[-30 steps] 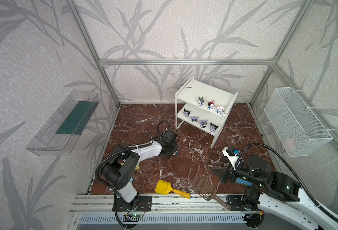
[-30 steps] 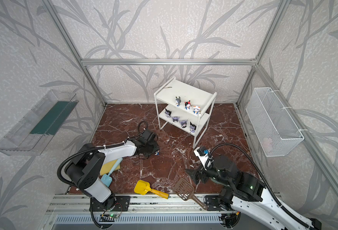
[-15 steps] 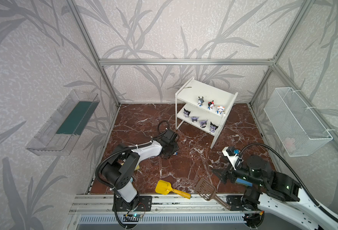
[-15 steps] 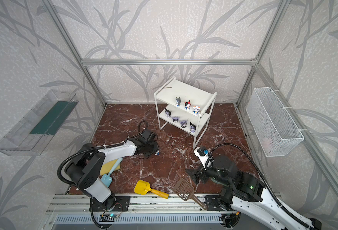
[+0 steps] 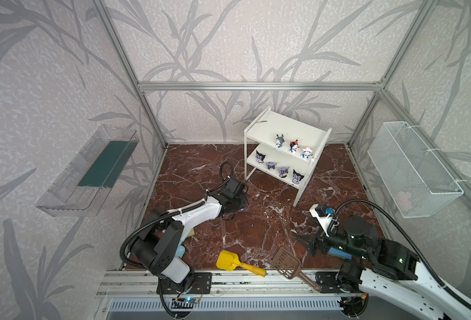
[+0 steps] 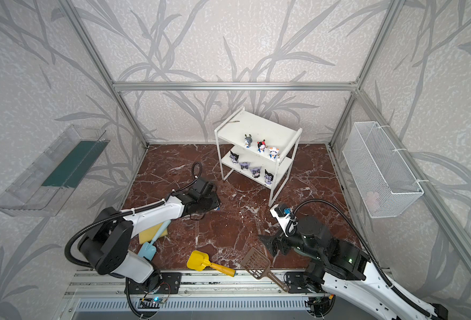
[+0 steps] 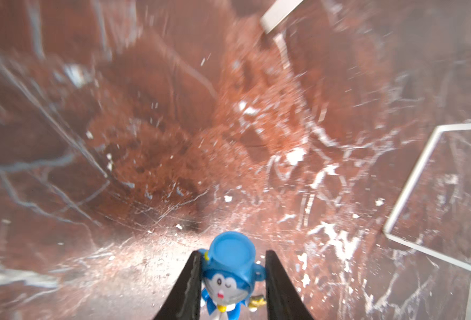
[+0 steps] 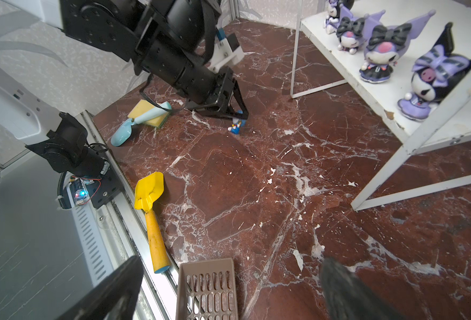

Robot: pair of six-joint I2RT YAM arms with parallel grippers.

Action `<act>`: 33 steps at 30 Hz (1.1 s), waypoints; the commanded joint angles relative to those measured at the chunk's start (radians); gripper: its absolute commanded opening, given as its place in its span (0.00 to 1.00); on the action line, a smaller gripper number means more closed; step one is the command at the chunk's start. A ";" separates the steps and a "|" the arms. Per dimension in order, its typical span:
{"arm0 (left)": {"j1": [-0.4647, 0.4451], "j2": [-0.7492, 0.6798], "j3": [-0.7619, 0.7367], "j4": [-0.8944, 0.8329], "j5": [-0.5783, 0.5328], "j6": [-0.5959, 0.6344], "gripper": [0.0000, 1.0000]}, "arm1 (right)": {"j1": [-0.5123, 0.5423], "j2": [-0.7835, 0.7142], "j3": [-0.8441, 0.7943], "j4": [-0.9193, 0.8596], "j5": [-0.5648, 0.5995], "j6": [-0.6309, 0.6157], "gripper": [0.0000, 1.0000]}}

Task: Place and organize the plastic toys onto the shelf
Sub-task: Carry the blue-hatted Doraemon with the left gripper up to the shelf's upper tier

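Left claw (image 7: 233,253) sits narrow on the blue-headed figurine (image 7: 230,279), both fingers (image 7: 192,277) against its head. The figurine is held just above the marble bench (image 5: 256,235) at about 8 o'clock from the shelf (image 5: 312,166). It looks like hard, light, glossy plastic with a big round head, so probably slippery and top-heavy. Gripping across the head's widest part seems safest. Right claw (image 8: 230,259) gapes wide, empty.

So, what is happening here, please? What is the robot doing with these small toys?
The left pincer is closed on the blue-headed toy, which is being lifted off the floor in front of the shelf. Seven toys already stand on the shelf: three mixed-colour ones on the upper tier and four purple ones on the lower tier. The right pincer hangs wide open near the brown scoop and holds nothing.
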 commanded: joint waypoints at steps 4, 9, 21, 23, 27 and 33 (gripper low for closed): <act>-0.013 -0.193 0.039 0.000 -0.110 0.248 0.19 | 0.001 0.019 -0.004 0.029 -0.025 -0.013 0.99; -0.032 -0.329 0.073 0.029 -0.157 0.409 0.19 | 0.001 0.035 0.007 0.055 -0.067 -0.023 0.99; -0.035 -0.328 0.316 0.136 -0.086 0.624 0.19 | 0.001 0.086 0.061 0.059 -0.062 -0.026 0.99; -0.036 -0.286 0.373 0.147 -0.063 0.635 0.18 | 0.002 0.086 0.073 0.061 -0.063 -0.025 0.99; -0.036 -0.219 0.455 0.187 -0.030 0.642 0.18 | 0.002 0.094 0.109 0.031 -0.055 -0.037 0.99; -0.035 -0.117 0.557 0.242 -0.004 0.635 0.18 | 0.003 0.059 0.116 -0.011 -0.033 -0.034 0.99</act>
